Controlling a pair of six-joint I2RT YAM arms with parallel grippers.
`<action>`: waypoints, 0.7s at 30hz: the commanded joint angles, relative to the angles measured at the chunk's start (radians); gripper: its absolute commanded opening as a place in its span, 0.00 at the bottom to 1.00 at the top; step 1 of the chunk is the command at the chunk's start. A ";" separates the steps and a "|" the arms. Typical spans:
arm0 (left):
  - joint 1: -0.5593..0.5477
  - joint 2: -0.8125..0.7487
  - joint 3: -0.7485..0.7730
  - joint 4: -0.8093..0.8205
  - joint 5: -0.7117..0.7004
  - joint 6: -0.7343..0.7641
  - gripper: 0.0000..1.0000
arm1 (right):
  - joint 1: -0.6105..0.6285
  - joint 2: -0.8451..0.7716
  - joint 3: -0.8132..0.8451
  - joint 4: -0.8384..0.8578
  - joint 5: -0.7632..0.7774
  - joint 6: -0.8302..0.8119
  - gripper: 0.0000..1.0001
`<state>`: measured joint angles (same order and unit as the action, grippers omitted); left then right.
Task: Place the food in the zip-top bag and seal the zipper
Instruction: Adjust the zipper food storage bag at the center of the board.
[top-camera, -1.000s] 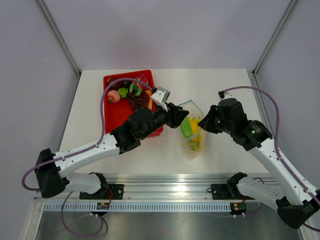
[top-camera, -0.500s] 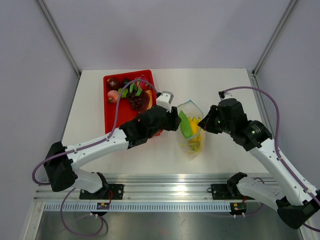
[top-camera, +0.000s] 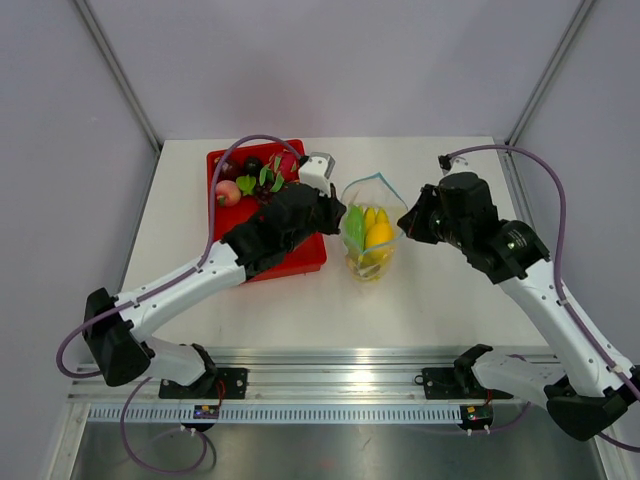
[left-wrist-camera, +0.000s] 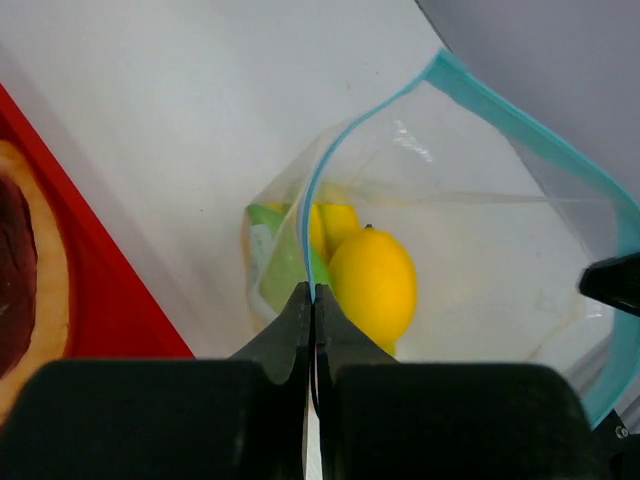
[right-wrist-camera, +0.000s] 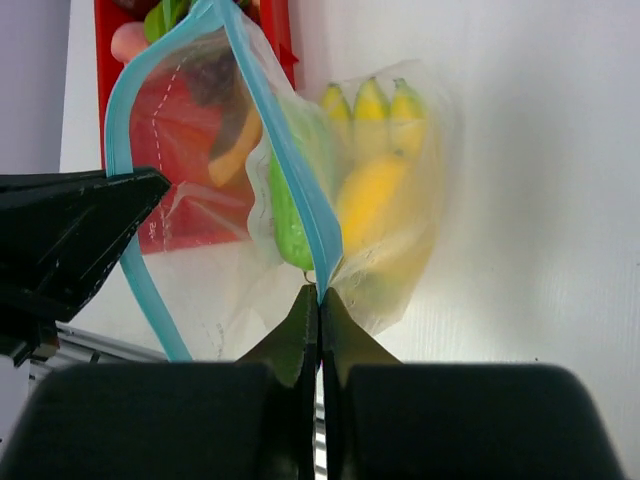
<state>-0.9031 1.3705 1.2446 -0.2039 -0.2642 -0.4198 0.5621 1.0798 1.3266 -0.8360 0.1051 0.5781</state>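
Observation:
The clear zip-top bag (top-camera: 368, 232) hangs open between both grippers above the table. It holds a yellow lemon (left-wrist-camera: 373, 283), a banana bunch (right-wrist-camera: 372, 101) and a green piece (right-wrist-camera: 288, 222). My left gripper (left-wrist-camera: 312, 296) is shut on the blue zipper strip (left-wrist-camera: 312, 190) at the bag's left rim. My right gripper (right-wrist-camera: 318, 295) is shut on the zipper strip (right-wrist-camera: 285, 150) at the right rim. The bag's mouth gapes wide. More food lies in the red tray: a pink fruit (top-camera: 228, 193), green leaves (top-camera: 262, 180) and dark fruits (top-camera: 252, 165).
The red tray (top-camera: 222, 235) sits at the back left of the white table, partly under my left arm. The metal rail (top-camera: 330, 385) runs along the near edge. Grey walls close the cell on three sides.
My right gripper has lifted the bag and moved it toward the back. The bag now hangs upright with its mouth pulled wider. My left arm has swung back over the tray.

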 joint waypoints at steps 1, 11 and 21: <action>0.085 -0.001 -0.045 0.055 0.165 -0.019 0.00 | 0.001 -0.021 0.034 0.044 0.050 -0.027 0.00; 0.196 0.124 0.038 -0.038 0.338 0.032 0.22 | 0.002 0.074 -0.086 0.136 -0.033 -0.006 0.00; 0.202 -0.039 0.113 -0.095 0.335 0.111 0.79 | 0.002 0.108 -0.040 0.147 -0.047 -0.030 0.00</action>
<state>-0.7071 1.4490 1.3048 -0.3206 0.0498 -0.3660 0.5621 1.1797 1.2381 -0.7311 0.0834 0.5713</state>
